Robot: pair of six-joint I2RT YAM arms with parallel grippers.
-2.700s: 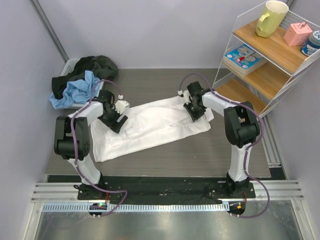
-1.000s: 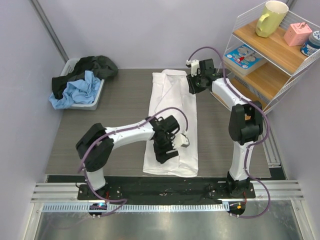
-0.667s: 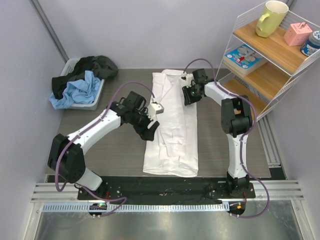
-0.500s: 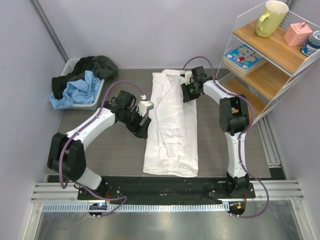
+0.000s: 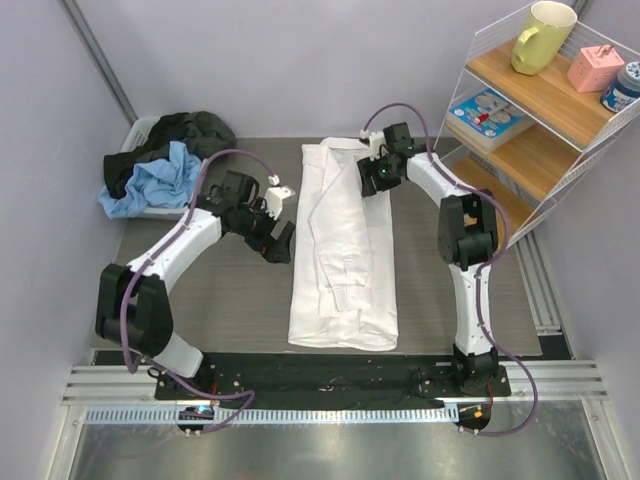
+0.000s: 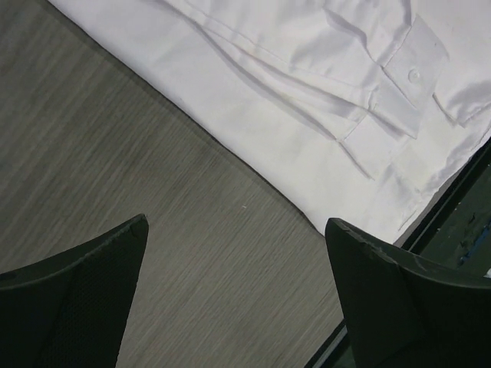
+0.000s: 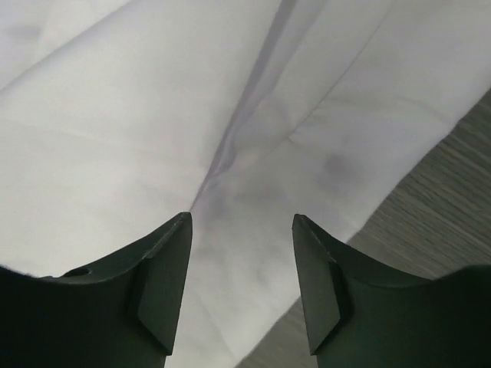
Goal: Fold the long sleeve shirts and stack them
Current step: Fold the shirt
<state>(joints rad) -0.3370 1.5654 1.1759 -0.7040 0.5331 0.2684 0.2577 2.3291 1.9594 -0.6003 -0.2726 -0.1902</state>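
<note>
The long sleeve shirt (image 5: 345, 250), white and collared, lies on the worktop (image 5: 200, 300) as a narrow lengthwise strip, collar at the far end and hem at the near edge; less than three seconds ago it lay slantwise across the worktop with both arms on it, so it has been turned, its sides and sleeves already brought in by then; I judge the lengthwise folds done and the crosswise folds still to come. The wire shelf rack (image 5: 520, 130) stands at the right; a bin (image 5: 190, 205) at the far left holds a heap of dark and blue cloth (image 5: 150, 185), probably more garments to fold. The left end effector (image 5: 275, 240) has drawn off the cloth and hangs over bare worktop just beside the shirt's left edge, jaws wide apart, holding nothing; the right end effector (image 5: 368, 178) hovers over the collar end, fingers parted, gripping nothing. A buttoned cuff (image 6: 414, 75) lies tucked on top; no writing is legible anywhere.
</note>
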